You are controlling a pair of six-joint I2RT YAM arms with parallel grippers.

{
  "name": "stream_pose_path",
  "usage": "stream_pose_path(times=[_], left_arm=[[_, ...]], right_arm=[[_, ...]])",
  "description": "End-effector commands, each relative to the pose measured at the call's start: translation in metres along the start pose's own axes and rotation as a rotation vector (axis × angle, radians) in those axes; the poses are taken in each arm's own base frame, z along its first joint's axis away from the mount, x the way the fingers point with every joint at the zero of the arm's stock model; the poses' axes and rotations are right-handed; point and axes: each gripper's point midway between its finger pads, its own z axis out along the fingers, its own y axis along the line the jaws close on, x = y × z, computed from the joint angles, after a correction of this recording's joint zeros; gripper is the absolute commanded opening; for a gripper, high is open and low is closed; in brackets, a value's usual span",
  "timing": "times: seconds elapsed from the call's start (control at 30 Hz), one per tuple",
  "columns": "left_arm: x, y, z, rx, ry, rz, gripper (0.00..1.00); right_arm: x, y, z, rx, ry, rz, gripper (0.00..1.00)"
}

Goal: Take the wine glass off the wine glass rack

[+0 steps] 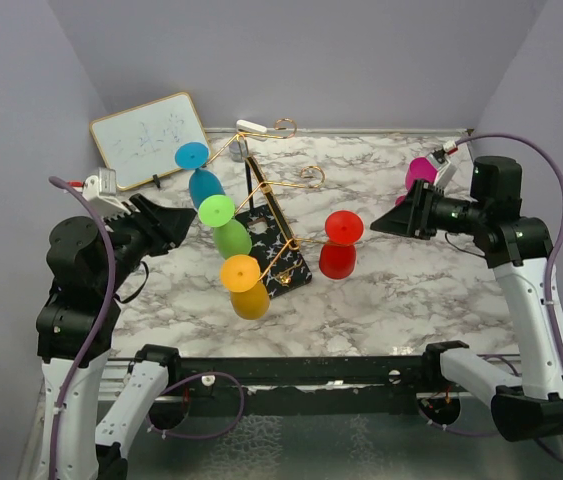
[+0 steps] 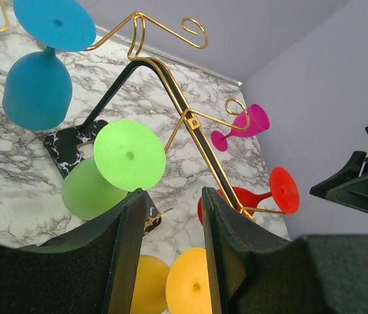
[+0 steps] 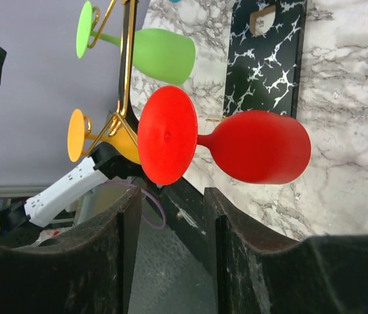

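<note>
The wine glass rack (image 1: 283, 262) stands mid-table, a gold wire stand on a black speckled base. Hanging from its arms are a blue wine glass (image 1: 201, 178), a green one (image 1: 227, 228), a yellow one (image 1: 247, 286) and a red one (image 1: 340, 246). My left gripper (image 1: 178, 224) is open just left of the green glass (image 2: 115, 167), with nothing between its fingers (image 2: 131, 229). My right gripper (image 1: 408, 220) is open too, to the right of the red glass (image 3: 236, 145) and apart from it. A magenta glass (image 1: 420, 171) sits beyond the right gripper, off the rack.
A framed whiteboard (image 1: 149, 138) leans at the back left corner. Lilac walls close in the marble table (image 1: 391, 290) on three sides. The rack's gold scroll arms (image 1: 306, 178) stick out toward the back and right.
</note>
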Motion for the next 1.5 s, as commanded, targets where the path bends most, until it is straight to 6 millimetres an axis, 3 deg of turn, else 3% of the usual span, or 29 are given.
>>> stream_pose_path(times=[0.0,0.77,1.13,1.47], left_arm=[[-0.007,-0.015,0.002,0.067,-0.010,-0.001,0.43],[-0.008,-0.014,0.003,0.058,-0.010,0.002,0.42],[-0.005,-0.011,0.003,0.054,-0.007,0.000,0.42],[-0.005,-0.012,0.002,0.054,-0.010,-0.001,0.42]], right_arm=[[0.007,0.010,0.001,-0.063,0.003,-0.005,0.43],[0.017,0.010,0.043,-0.085,0.062,0.016,0.40],[0.009,0.001,0.044,-0.001,0.024,0.012,0.39],[0.002,0.008,0.038,0.011,0.002,0.004,0.39]])
